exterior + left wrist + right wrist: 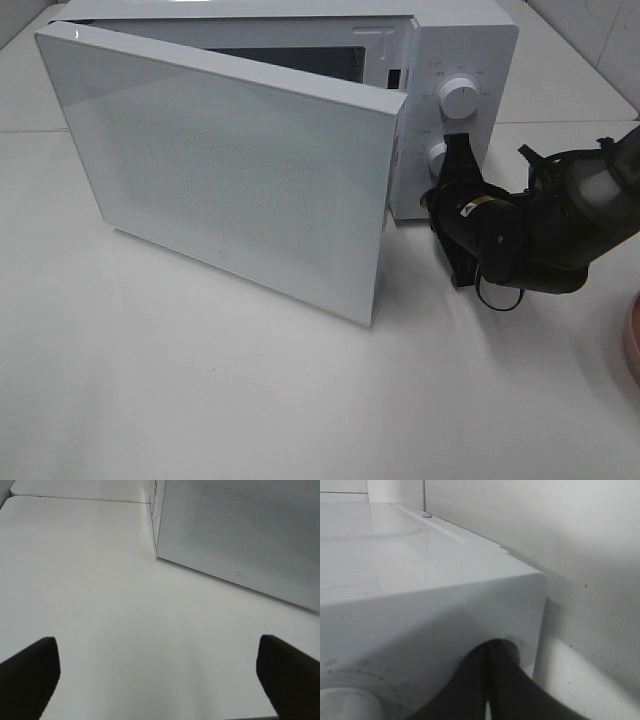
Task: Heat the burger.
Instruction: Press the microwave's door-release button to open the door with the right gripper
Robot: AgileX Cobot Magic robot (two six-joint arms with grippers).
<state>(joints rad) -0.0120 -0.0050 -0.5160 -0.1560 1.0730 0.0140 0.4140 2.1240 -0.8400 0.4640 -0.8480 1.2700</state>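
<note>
The burger isn't visible in any view, so I can't tell where it is. My guess is it's inside the microwave (470, 40), hidden behind the door (230, 170), which hangs half open. Only a pink plate (632, 345) rim shows at the table's (200, 400) right edge. The right gripper (452, 148) is pinched shut and empty, tips right at the lower dial (436, 157). The left gripper (160, 680) is spread wide, holding nothing, high over the table on the door's outer side, so it's probably the nearer arm for pushing it closed.

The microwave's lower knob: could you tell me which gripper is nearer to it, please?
Right. The right gripper is shut at the lower knob; the left gripper hangs open over the table, facing the door.
</note>
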